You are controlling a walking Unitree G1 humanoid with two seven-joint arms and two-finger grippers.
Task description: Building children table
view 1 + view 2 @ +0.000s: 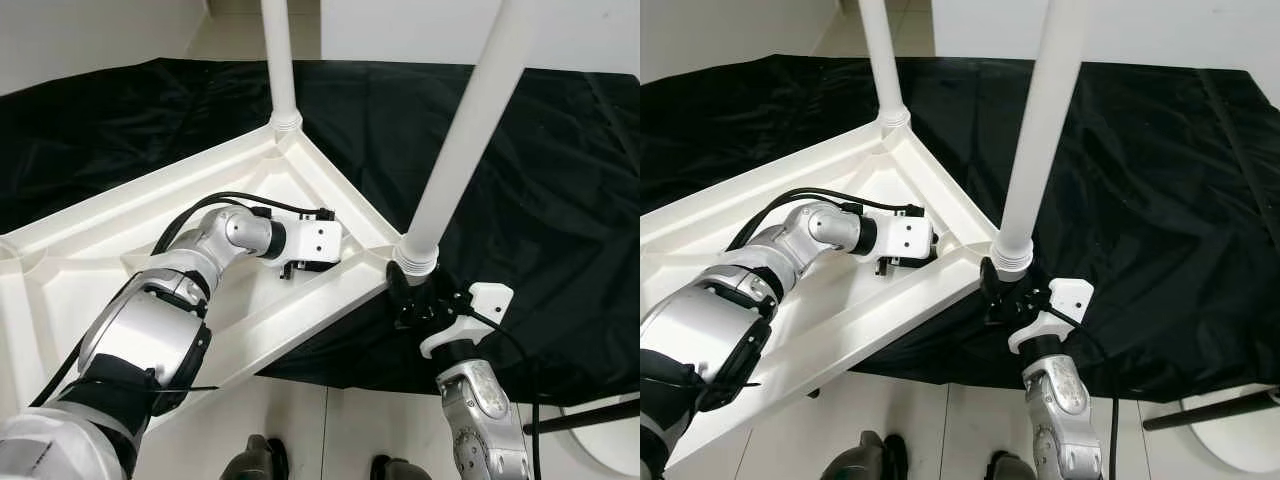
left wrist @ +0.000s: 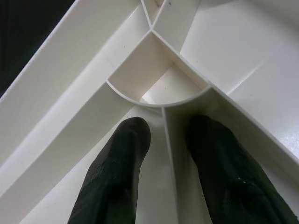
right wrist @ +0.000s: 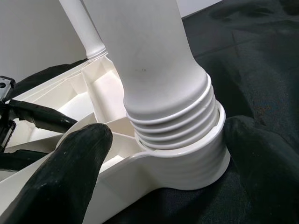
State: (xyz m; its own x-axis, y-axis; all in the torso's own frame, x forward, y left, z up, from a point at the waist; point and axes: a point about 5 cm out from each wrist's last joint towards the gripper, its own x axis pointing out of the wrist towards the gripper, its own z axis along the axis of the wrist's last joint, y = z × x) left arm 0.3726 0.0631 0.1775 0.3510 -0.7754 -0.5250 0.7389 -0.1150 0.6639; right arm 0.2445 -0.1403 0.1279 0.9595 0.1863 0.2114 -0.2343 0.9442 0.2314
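Black cloth covers the work table under the upturned tabletop [image 1: 100, 250]. I have the left gripper [image 1: 300, 268] inside its frame, fingers parted astride a rib to steady it. My right gripper [image 1: 420, 300], fingers wide, flanks the corner socket where the near leg [image 1: 465, 130] threads in

Smooth glossy white plastic tabletop [image 1: 120, 215] and legs [image 1: 470, 120]; matt black cloth [image 1: 560, 200].
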